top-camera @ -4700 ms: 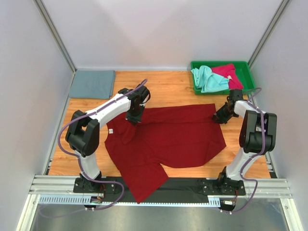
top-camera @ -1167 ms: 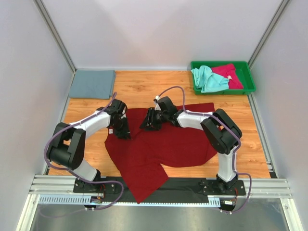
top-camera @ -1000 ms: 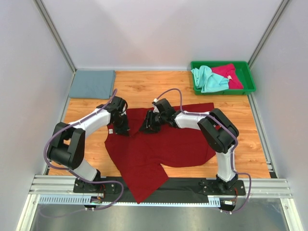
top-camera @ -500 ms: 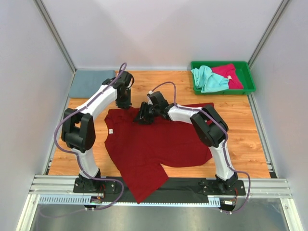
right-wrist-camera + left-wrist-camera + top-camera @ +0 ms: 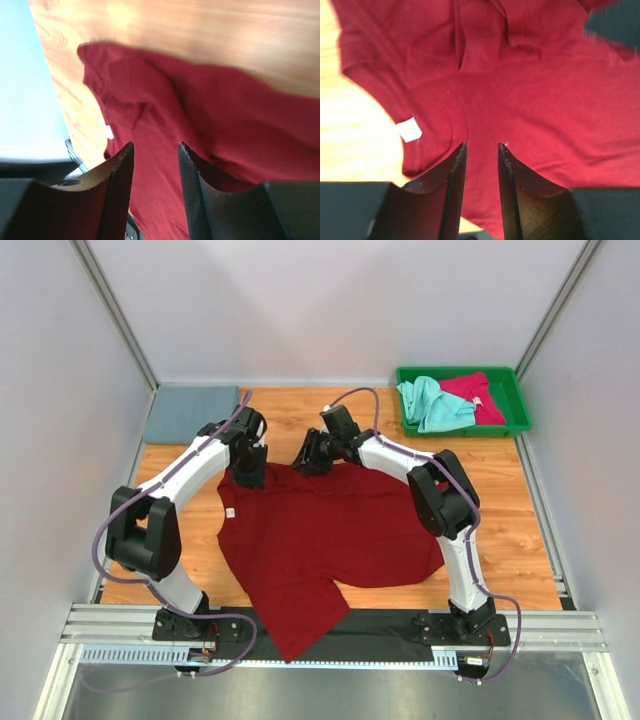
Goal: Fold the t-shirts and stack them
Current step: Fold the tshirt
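A dark red t-shirt point(image 5: 330, 530) lies spread across the wooden table, one sleeve hanging over the near edge. My left gripper point(image 5: 247, 474) hovers over the shirt's far left corner. In the left wrist view this gripper point(image 5: 481, 146) is open, with only red cloth point(image 5: 530, 105) and a white label point(image 5: 410, 131) beneath it. My right gripper point(image 5: 304, 457) is at the shirt's far edge. The right wrist view shows it point(image 5: 155, 145) open above the wrinkled red cloth point(image 5: 165, 115). A folded slate grey-blue t-shirt point(image 5: 192, 412) rests at the back left.
A green tray point(image 5: 465, 429) at the back right holds a crumpled mint green shirt point(image 5: 432, 403) and a pinkish-red one point(image 5: 476, 394). White walls close in both sides and the back. Metal rails point(image 5: 330, 625) run along the near edge.
The right arm has swung left along the shirt's far edge. The left gripper has opened and let go of the cloth.
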`<state>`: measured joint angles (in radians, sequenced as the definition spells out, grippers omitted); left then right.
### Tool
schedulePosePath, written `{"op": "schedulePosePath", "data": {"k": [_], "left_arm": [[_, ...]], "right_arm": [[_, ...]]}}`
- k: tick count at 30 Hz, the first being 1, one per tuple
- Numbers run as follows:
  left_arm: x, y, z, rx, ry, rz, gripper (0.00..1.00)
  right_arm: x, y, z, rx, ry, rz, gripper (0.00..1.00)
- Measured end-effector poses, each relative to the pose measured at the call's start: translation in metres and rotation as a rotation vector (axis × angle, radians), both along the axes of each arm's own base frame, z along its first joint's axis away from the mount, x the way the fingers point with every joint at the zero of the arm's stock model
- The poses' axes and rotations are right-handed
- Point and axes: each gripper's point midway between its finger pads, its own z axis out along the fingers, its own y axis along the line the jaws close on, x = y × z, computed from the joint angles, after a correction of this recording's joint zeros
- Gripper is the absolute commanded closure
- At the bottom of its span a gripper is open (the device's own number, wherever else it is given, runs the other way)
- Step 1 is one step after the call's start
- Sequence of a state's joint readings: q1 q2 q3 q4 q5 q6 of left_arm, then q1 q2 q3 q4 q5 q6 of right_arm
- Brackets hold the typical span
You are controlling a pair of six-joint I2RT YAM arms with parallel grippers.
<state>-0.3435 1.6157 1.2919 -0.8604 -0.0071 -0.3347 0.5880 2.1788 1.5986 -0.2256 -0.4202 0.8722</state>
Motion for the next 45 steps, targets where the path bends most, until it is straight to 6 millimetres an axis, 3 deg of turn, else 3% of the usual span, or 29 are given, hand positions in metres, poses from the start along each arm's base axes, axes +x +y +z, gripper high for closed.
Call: {"op": "schedulePosePath", "data": {"k": [4,8,14,22,32,45], "left_arm": [[0.013,0.001,-0.029,0.004,0.044,0.020,0.61],[0.021,0.009,-0.043,0.009,0.067,0.057,0.61],[0.033,0.016,-0.046,0.001,0.048,0.094,0.61],[0.045,0.017,-0.051,-0.020,0.037,0.112,0.65],[0.053,0.004,-0.052,-0.082,0.038,0.108,0.59],[0.068,-0.004,-0.053,-0.107,0.032,0.103,0.83]], "right_arm": [[-0.005,0.019,0.010,-0.038,-0.046,0.105,0.57],[-0.003,0.037,0.021,-0.091,-0.163,0.214,0.56],[-0.018,0.041,0.009,-0.188,-0.226,0.328,0.56],[-0.023,0.038,-0.028,-0.295,-0.223,0.395,0.57],[-0.008,0.044,-0.029,-0.322,-0.261,0.398,0.57],[-0.003,0.046,-0.040,-0.341,-0.260,0.411,0.53]]}}
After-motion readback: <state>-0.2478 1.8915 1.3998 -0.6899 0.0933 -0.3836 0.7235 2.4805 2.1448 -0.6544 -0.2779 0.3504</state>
